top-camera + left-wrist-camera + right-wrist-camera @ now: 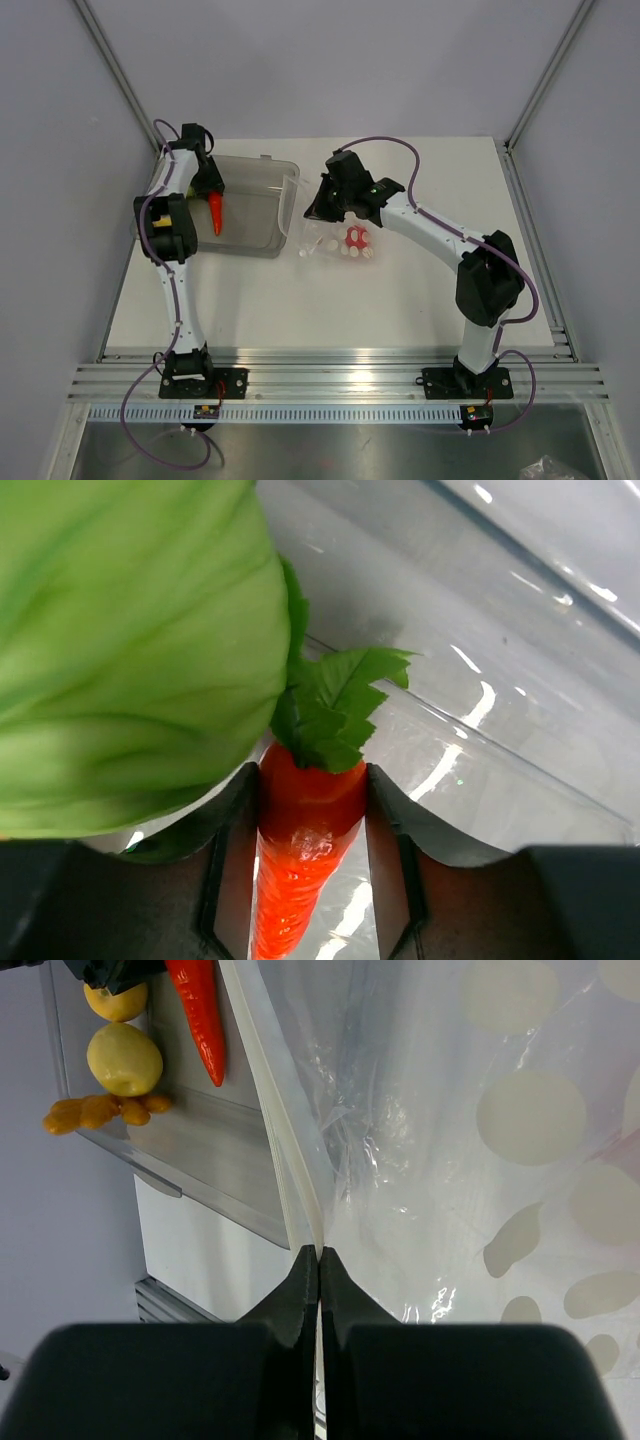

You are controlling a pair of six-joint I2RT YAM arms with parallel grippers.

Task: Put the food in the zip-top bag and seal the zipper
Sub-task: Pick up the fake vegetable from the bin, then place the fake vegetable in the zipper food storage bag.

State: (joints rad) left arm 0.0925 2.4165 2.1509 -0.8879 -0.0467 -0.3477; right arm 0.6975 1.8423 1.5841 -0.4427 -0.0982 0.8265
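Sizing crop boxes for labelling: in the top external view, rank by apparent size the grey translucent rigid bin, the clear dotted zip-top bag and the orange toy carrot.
1. grey translucent rigid bin
2. clear dotted zip-top bag
3. orange toy carrot, clearly smallest

The carrot [305, 830] is orange-red with dark green leaves. The blurred lump [130, 650] is light green, perhaps a fruit. The zip-top bag [530, 1115] is clear with creamy-white round dots, its zipper [285, 1150] pale. The round pieces [124, 1058] are yellow, the bin [258, 160] translucent grey, the table [350, 310] white.
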